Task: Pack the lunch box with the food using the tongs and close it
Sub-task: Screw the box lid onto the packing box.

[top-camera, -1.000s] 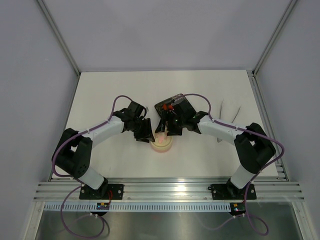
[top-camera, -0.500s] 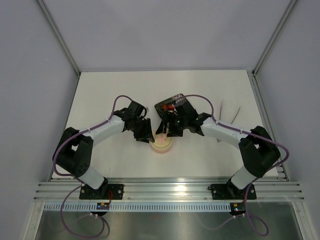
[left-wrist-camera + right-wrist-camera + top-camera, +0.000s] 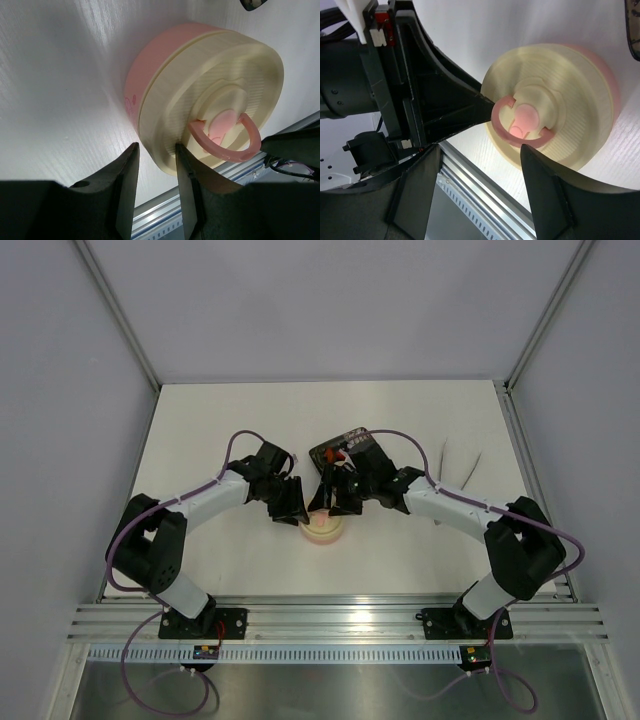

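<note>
The lunch box (image 3: 324,529) stands on the table between both arms, its cream lid (image 3: 220,75) on the pink tub (image 3: 145,70). A pink ring handle (image 3: 499,122) sits at the lid's middle. My left gripper (image 3: 156,146) is part open around the lid's rim, one finger on top and one at the side. My right gripper (image 3: 480,150) hangs open just above the middle of the lid, touching nothing. The tongs (image 3: 474,467) lie at the table's right, away from both grippers. The food is hidden.
A black square tray (image 3: 362,450) sits just behind the lunch box, partly under my right wrist. The aluminium rail (image 3: 330,620) runs along the near table edge. Grey walls enclose the table on three sides.
My right gripper has shifted slightly left over the lunch box and its jaws have narrowed a little. The left gripper and the lunch box have not moved.
</note>
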Controlling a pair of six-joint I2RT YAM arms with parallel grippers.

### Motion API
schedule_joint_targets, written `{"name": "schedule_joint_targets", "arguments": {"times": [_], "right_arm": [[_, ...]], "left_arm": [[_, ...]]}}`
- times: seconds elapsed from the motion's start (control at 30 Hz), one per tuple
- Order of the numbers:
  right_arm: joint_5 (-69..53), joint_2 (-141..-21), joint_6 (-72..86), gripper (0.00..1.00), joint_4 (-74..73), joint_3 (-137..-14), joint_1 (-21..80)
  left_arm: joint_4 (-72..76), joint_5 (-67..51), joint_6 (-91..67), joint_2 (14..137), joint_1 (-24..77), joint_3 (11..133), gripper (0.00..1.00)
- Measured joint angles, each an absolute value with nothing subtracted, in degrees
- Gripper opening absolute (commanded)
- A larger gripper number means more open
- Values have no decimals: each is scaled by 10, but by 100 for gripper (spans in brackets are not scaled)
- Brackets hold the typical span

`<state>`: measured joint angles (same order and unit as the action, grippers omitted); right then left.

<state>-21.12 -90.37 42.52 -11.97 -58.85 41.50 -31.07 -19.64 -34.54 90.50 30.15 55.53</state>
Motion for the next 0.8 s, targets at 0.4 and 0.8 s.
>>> {"name": "schedule_joint_targets", "arguments": {"times": [0.4, 0.8], "right_arm": [[-131, -887, 274, 67, -252, -651, 430], [-82, -946, 75, 64, -332, -732, 486]], "left_arm": [[-310, -196, -345, 906, 303, 558, 37], [-317, -192, -343, 909, 304, 565, 37]]}}
